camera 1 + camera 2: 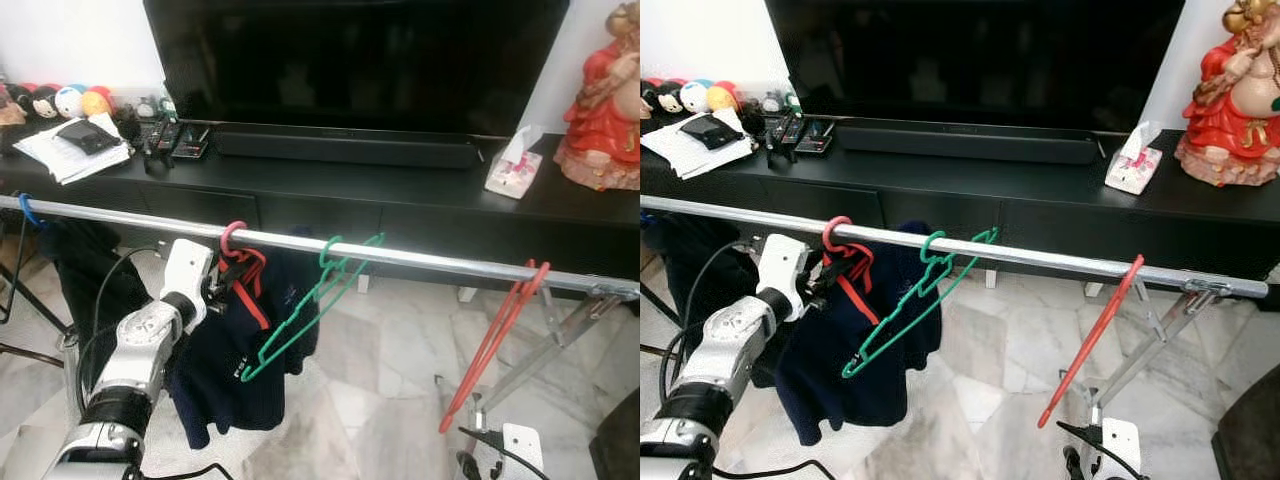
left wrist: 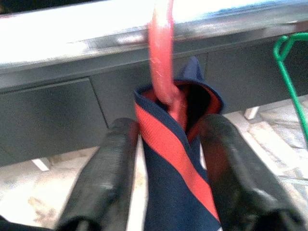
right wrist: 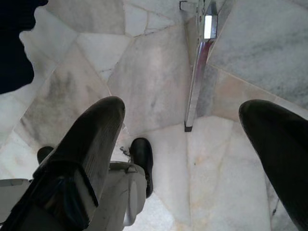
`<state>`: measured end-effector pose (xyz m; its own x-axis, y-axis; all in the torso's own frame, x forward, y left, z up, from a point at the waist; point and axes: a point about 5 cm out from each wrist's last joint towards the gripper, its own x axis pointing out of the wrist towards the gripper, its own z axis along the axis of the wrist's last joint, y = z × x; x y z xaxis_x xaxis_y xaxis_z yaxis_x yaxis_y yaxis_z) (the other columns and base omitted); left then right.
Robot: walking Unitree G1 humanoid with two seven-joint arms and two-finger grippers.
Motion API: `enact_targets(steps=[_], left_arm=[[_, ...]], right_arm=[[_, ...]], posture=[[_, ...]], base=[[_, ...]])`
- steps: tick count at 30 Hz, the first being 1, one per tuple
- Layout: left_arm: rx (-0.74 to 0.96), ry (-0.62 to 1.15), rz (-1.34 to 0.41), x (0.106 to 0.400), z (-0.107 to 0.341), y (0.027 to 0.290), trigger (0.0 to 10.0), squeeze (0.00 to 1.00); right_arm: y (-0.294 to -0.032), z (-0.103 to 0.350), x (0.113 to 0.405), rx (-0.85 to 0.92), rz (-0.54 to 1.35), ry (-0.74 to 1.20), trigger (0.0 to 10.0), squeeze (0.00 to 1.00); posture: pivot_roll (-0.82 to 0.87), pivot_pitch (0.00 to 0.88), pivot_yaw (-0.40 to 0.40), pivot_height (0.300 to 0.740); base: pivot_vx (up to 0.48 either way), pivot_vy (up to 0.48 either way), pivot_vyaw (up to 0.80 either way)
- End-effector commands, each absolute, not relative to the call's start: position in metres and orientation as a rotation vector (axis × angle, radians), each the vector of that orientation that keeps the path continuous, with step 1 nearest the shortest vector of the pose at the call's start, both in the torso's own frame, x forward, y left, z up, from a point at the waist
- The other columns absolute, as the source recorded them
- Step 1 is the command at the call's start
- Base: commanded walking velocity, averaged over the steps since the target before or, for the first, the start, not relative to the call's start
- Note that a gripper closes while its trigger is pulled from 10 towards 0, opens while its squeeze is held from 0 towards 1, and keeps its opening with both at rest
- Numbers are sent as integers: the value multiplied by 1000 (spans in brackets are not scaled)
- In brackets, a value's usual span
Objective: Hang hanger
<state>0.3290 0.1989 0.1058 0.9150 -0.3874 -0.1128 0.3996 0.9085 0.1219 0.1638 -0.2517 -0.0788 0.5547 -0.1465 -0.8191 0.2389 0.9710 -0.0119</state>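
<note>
With its pink hanger (image 2: 161, 53) hooked over the rail (image 1: 420, 257) at left, my left gripper (image 2: 168, 159) narrowly flanked the navy shirt's collar (image 2: 173, 144); releasing gently seemed wise.

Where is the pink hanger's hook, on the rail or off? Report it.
On. The pink hanger's hook curls over the metal rail, the navy garment hanging below.
</note>
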Motion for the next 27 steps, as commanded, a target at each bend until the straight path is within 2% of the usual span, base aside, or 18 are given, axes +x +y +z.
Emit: enact_targets(steps=[1,9,17,18,19,20,21,27], left_arm=[[145,88,-420,325,108,202,10000,1000],[114,55,-397,303,108,201,10000,1000],[85,4,-294,283,111,203,10000,1000],[94,-13,-235,280,112,205,10000,745],[90,-21,-193,278,112,207,10000,114],[87,-25,-166,276,111,208,10000,114],[90,-28,-136,275,111,211,10000,0],[91,-7,-45,275,103,215,10000,0]], right_arm=[[-252,-80,162,100,-227,967,10000,0],[-253,-79,163,95,-225,966,10000,0],[-254,-78,164,89,-223,966,10000,0],[-254,-78,164,88,-224,965,10000,0],[-254,-78,164,88,-224,965,10000,0],[-254,-78,164,88,-225,964,10000,0],[-254,-78,164,88,-225,964,10000,0],[-253,-78,165,87,-222,965,10000,0]], posture=[[-111,13,34,740],[-97,28,29,740],[-91,32,24,740],[-87,32,25,740],[-88,32,26,740],[-88,32,26,740],[-89,31,26,740],[-86,29,26,740]], base=[[0,0,0],[0,0,0],[0,0,0],[0,0,0],[0,0,0],[0,0,0],[0,0,0],[0,0,0]])
